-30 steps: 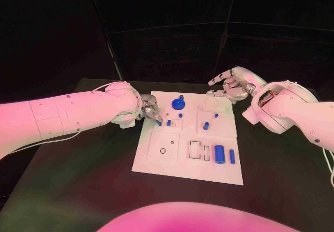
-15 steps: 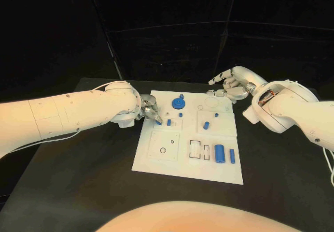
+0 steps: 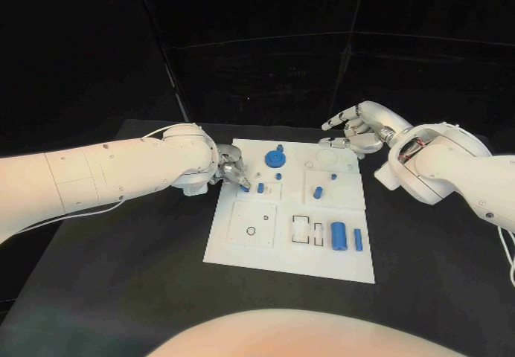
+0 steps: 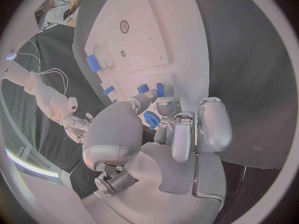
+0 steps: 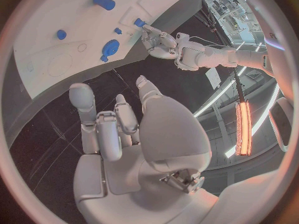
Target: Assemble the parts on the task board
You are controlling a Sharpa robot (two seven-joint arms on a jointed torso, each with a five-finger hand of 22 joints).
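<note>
the left hand (image 3: 228, 169) sits at the task board's (image 3: 257, 253) left edge, its fingers (image 4: 163, 106) pinched round a small blue part (image 3: 245, 188) standing there. the right hand (image 3: 359, 128) hovers past the board's far right corner, over the black counter (image 3: 118, 282), fingers spread and holding nothing.

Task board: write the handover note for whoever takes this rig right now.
Left robot hand: fingertips down at the white task board's left edge, beside two small blue pieces; whether it grips one is unclear.
Right robot hand: holds nothing, fingers apart, hovering past the board's far right corner.
Round blue knob stands near the far edge; big blue cylinder and thin blue rod lie near right.
Left: several board recesses look unfilled.
</note>
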